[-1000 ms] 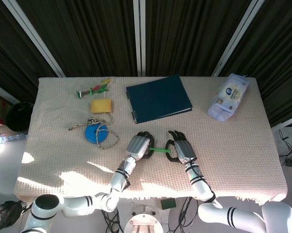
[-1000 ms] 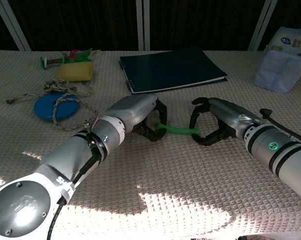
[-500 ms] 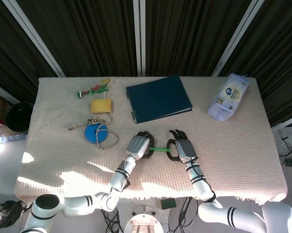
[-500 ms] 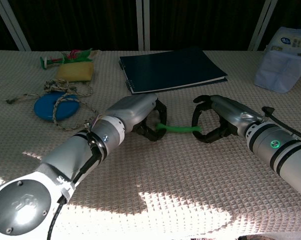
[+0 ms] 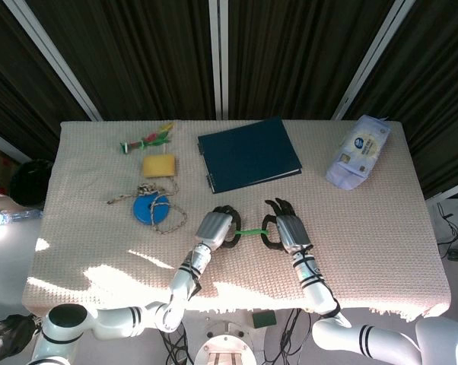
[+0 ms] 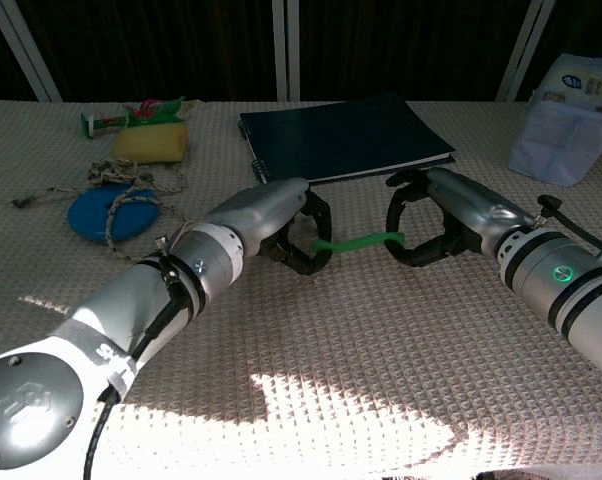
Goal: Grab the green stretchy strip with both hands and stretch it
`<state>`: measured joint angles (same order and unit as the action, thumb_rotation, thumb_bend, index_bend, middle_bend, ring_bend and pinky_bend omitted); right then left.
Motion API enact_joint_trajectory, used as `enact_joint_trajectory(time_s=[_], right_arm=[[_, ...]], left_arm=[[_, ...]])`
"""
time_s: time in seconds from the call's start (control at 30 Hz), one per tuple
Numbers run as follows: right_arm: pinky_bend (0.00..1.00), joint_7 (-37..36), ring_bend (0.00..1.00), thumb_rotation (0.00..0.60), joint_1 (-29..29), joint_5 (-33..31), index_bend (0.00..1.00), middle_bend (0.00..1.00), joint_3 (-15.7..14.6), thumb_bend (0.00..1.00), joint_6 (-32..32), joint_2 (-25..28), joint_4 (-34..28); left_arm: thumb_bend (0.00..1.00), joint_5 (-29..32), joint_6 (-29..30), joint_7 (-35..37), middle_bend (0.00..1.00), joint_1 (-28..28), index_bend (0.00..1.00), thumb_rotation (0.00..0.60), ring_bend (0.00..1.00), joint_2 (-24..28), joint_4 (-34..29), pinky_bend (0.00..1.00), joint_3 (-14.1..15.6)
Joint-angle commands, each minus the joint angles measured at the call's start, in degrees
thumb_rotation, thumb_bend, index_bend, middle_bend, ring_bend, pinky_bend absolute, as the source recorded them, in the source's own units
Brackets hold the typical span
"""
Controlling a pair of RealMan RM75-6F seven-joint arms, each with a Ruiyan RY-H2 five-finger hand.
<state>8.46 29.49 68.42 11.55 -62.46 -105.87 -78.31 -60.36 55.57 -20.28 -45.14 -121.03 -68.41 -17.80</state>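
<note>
A green stretchy strip (image 6: pixel 356 242) runs slightly bent between my two hands, just above the tablecloth near the front middle; in the head view the green stretchy strip (image 5: pixel 249 230) shows as a short bright line. My left hand (image 6: pixel 279 222) grips its left end, fingers curled around it. My right hand (image 6: pixel 436 215) holds the right end in its curled black fingers. From overhead, the left hand (image 5: pixel 218 226) and the right hand (image 5: pixel 284 226) sit side by side, a short gap apart.
A dark blue folder (image 5: pixel 248 153) lies behind the hands. At the left are a blue disc with rope (image 5: pixel 151 207), a yellow sponge (image 5: pixel 158 164) and a feathered toy (image 5: pixel 145 141). A wipes pack (image 5: pixel 357 150) rests at the back right.
Both hands have lifted slightly and moved back toward the folder. The strip now bends slightly and rises toward the right hand, about as long as before.
</note>
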Motion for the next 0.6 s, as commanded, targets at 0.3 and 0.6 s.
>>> enact_joint_trajectory(time_s=[0.3,0.6], right_arm=[[0.00,5.5,0.00,0.600,0.2,0.9,0.63,0.09,3.5,0.43,-4.1,8.1,-15.7],[0.00,6.6,0.00,0.600,1.1,-0.6,0.63,0.09,5.2,0.43,-4.9,9.9,-19.0]], left_arm=[[0.42,0.1,4.5,-0.7,0.34,1.0,0.60,0.585,0.20,7.8,-16.3,0.23,-4.2],[0.42,2.9,6.0,-2.7,0.34,0.7,0.60,0.581,0.20,11.4,-22.2,0.23,-5.0]])
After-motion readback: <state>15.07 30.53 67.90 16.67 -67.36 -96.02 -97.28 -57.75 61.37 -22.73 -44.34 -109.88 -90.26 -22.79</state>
